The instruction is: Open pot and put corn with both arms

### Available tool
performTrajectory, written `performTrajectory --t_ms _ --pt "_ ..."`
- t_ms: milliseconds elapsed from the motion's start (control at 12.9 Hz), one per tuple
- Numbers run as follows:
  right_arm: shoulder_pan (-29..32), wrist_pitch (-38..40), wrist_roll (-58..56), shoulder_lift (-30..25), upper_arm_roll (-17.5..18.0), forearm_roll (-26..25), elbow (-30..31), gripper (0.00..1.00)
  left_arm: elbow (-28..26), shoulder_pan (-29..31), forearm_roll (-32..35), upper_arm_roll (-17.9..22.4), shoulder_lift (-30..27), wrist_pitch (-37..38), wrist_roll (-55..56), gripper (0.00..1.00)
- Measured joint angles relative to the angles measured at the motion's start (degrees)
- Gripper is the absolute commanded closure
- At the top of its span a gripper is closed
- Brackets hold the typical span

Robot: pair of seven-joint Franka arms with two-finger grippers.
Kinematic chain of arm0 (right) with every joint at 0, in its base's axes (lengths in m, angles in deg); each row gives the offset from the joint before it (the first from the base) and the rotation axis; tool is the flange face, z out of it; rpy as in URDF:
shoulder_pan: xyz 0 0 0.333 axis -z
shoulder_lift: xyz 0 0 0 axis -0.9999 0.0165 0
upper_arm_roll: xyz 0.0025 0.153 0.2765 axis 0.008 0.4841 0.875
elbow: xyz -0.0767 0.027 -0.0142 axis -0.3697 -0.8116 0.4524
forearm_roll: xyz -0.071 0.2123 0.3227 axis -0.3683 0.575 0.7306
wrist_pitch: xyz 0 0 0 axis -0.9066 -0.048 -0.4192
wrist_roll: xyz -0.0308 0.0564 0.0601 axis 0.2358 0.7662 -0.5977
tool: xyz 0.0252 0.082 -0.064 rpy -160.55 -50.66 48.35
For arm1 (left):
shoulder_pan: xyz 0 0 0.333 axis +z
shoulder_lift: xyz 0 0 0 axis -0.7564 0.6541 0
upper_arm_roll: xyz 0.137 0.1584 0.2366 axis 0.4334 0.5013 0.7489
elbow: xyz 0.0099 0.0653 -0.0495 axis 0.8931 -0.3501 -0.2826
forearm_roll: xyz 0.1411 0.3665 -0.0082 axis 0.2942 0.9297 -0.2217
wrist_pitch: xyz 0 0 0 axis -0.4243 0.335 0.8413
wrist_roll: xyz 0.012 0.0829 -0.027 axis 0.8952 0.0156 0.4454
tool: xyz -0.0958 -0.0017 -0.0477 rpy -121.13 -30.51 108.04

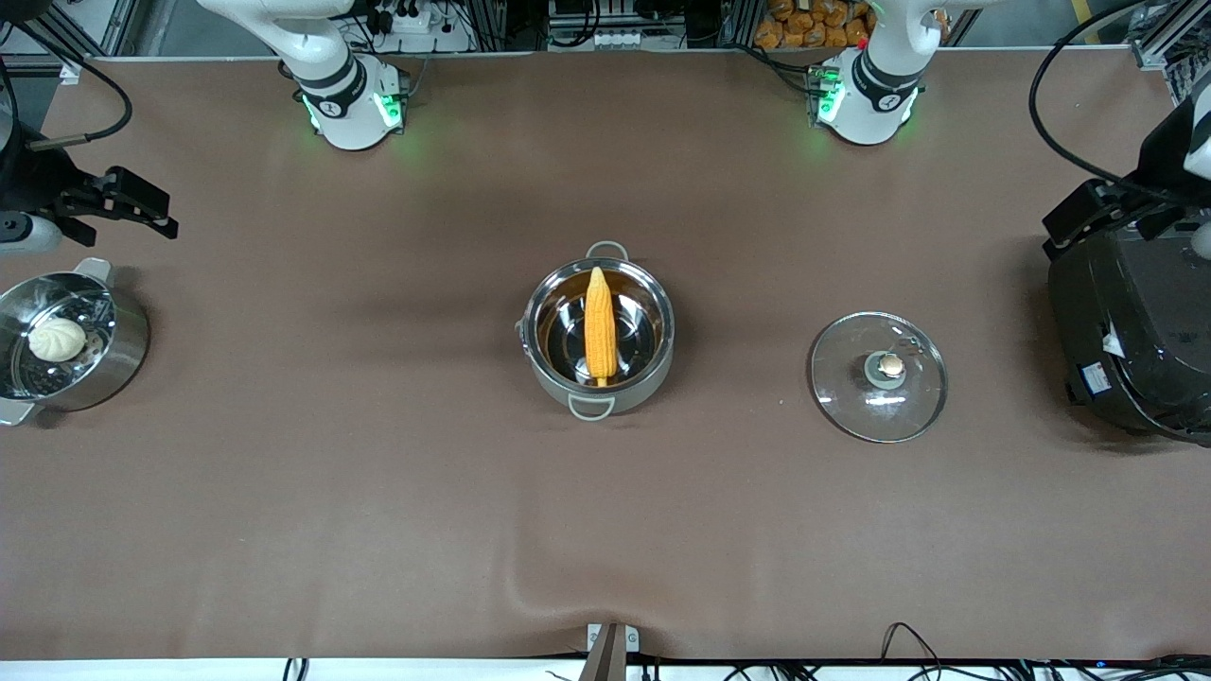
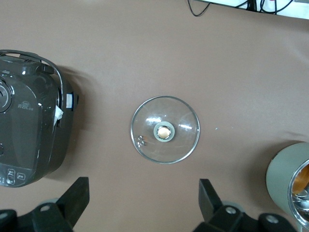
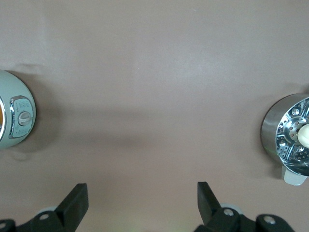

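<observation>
The steel pot (image 1: 662, 361) stands open at the table's middle, and the yellow-orange corn (image 1: 599, 326) lies inside it. Its glass lid (image 1: 851, 397) with the copper knob (image 1: 890, 365) lies flat on the table beside it, toward the left arm's end. My left gripper (image 1: 1067, 230) is open and empty, over the rice cooker's edge. In the left wrist view my left gripper (image 2: 144, 198) shows the lid (image 2: 183, 121) and the pot's wall (image 2: 284, 173). My right gripper (image 1: 154, 210) is open and empty, up above the steamer pan. It also shows in the right wrist view (image 3: 142, 200), with the pot's wall (image 3: 9, 92) at the edge.
A big black rice cooker (image 1: 1135, 331) stands at the left arm's end and shows in the left wrist view (image 2: 29, 125). A steel steamer pan (image 1: 128, 355) with a white bun (image 1: 57, 339) stands at the right arm's end and shows in the right wrist view (image 3: 275, 125).
</observation>
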Motion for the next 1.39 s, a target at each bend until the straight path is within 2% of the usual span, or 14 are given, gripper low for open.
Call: performTrajectory --t_ms 697,1084,1394 --pt "0.0 0.1 0.0 0.1 0.0 0.0 0.0 0.00 -2.9 1.2 -4.4 0.1 -0.3 1.2 -3.8 0.00" --pt "0.0 0.1 0.0 0.1 0.0 0.0 0.0 0.00 -10.9 0.9 -4.4 0.1 -3.2 -4.9 -6.2 0.00" --pt "0.0 0.2 0.0 0.3 0.0 0.0 0.0 0.00 -11.4 0.7 -4.4 0.1 -3.4 -5.1 -9.6 0.00"
